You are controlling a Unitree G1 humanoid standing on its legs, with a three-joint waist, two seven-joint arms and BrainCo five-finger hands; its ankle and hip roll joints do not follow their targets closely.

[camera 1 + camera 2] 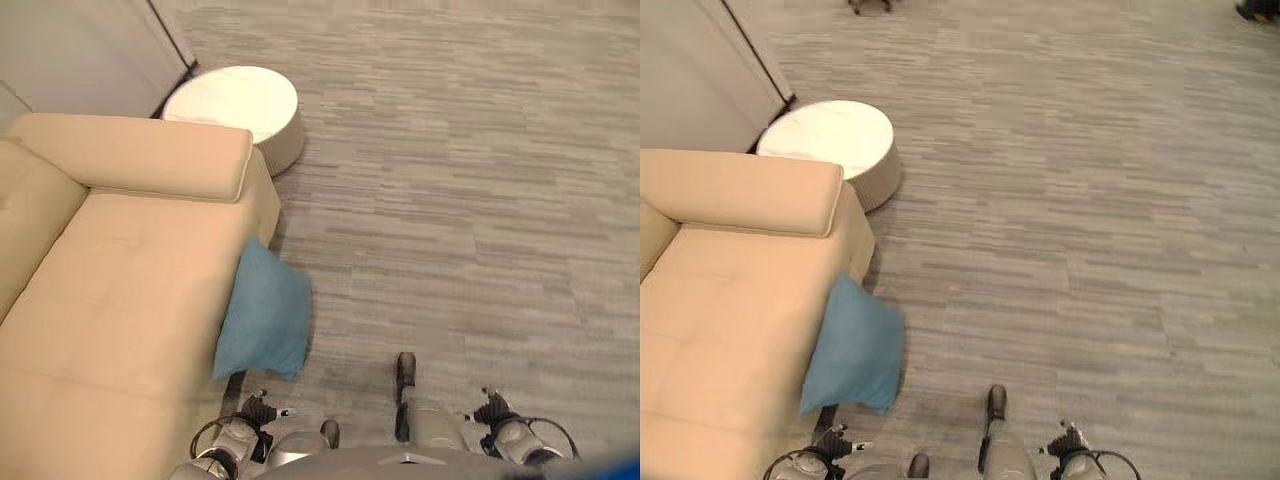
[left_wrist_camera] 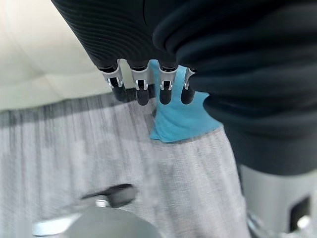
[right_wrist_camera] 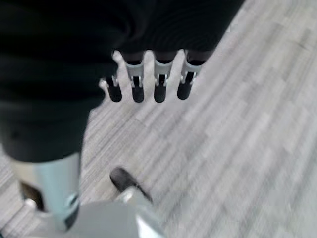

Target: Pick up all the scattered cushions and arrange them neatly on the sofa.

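- L hand (image 2: 148, 84): fingers straight, relaxed, nothing held; blue cushion (image 1: 264, 315) seen just past fingertips, leant on beige sofa (image 1: 120, 300) front, on grey floor (image 1: 460, 200).
- R hand (image 3: 148, 84): fingers straight, nothing gripped, floor beyond tips.

Soft even light, blurred wrist views

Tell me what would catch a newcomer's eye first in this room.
The blue cushion stands out most: it leans against the front edge of the beige sofa, its lower end down by the grey floor. Next, a round white side table sits just past the sofa's armrest. The left hand and right hand both hang low with fingers straight, holding nothing.
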